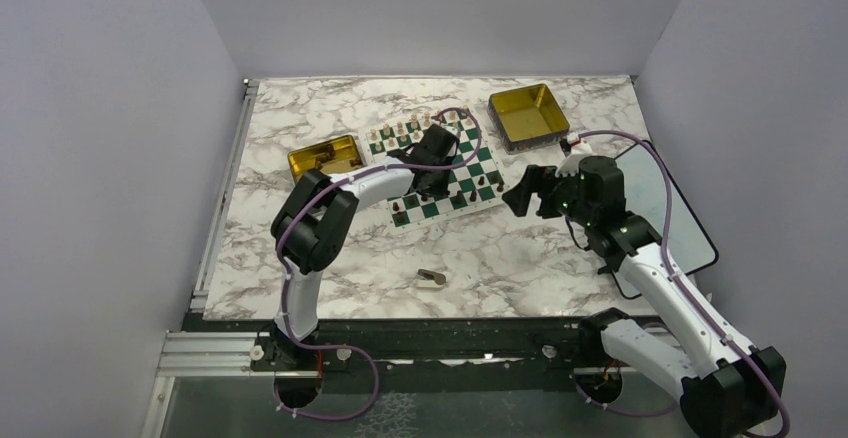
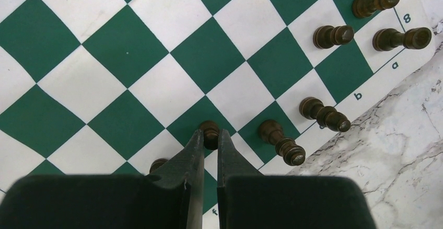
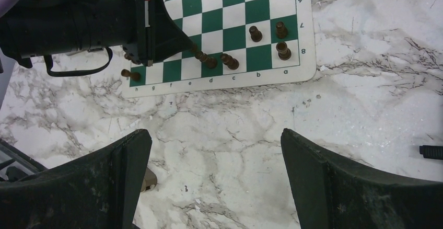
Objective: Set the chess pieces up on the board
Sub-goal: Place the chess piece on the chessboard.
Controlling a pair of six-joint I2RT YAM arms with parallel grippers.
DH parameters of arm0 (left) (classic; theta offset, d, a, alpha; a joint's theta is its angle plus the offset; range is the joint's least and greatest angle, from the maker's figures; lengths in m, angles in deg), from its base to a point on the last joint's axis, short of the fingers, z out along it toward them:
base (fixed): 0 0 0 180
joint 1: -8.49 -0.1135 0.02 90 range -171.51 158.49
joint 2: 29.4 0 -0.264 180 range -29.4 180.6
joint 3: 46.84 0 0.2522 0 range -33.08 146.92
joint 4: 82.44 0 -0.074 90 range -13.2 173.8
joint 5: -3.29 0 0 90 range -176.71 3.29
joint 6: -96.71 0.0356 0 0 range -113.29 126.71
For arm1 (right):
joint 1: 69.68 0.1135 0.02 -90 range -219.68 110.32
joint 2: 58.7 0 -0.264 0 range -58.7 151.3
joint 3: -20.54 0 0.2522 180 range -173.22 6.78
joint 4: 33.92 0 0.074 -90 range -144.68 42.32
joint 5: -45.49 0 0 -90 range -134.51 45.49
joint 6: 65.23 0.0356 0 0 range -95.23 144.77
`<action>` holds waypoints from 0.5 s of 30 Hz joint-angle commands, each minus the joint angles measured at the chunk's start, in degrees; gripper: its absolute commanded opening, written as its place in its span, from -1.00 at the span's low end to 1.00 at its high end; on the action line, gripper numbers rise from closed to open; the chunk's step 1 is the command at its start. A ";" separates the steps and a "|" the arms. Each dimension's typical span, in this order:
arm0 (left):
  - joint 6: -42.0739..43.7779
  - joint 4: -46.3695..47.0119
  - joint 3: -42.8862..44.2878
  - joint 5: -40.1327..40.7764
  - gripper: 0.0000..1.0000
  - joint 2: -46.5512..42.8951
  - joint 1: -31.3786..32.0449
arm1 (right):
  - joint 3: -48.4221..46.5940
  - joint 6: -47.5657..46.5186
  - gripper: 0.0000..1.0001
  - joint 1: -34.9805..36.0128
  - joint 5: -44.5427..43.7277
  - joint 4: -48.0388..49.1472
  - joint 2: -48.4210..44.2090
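Several dark chess pieces [image 2: 331, 35] stand along the lettered near edge of the green-and-white board [image 2: 125, 51], which lies toward the far middle of the marble table [image 1: 330, 258]. 1 piece [image 2: 210, 127] is pinched between the almost-touching jaws of the left gripper [image 2: 210, 135]. The right gripper [image 3: 217, 182], jaws wide apart, hovers over the marble just beside the board. 2 gold tins [image 1: 528, 113] sit on either side of the board.
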 commanded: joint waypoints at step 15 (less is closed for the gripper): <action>1.49 -2.50 1.92 2.26 -0.80 0.79 -0.01 | -2.28 -1.61 1.00 0.31 -0.48 -1.11 2.87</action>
